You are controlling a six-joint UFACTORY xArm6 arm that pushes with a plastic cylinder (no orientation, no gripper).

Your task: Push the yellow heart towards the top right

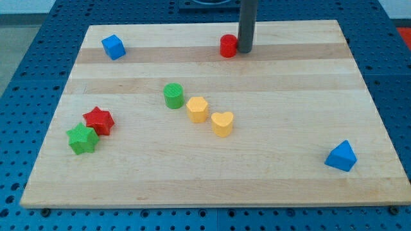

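Note:
The yellow heart (222, 123) lies near the middle of the wooden board (270, 179). A yellow hexagonal block (198, 109) sits just to its upper left, close beside it. My tip (246, 49) is near the view's top, touching or almost touching the right side of a red cylinder (228, 46). The tip is far above the yellow heart and slightly to its right.
A green cylinder (173, 95) stands left of the yellow blocks. A red star (99, 120) and a green star (82, 139) touch at the left. A blue cube (113, 47) is at the top left. A blue triangular block (341, 156) is at the bottom right.

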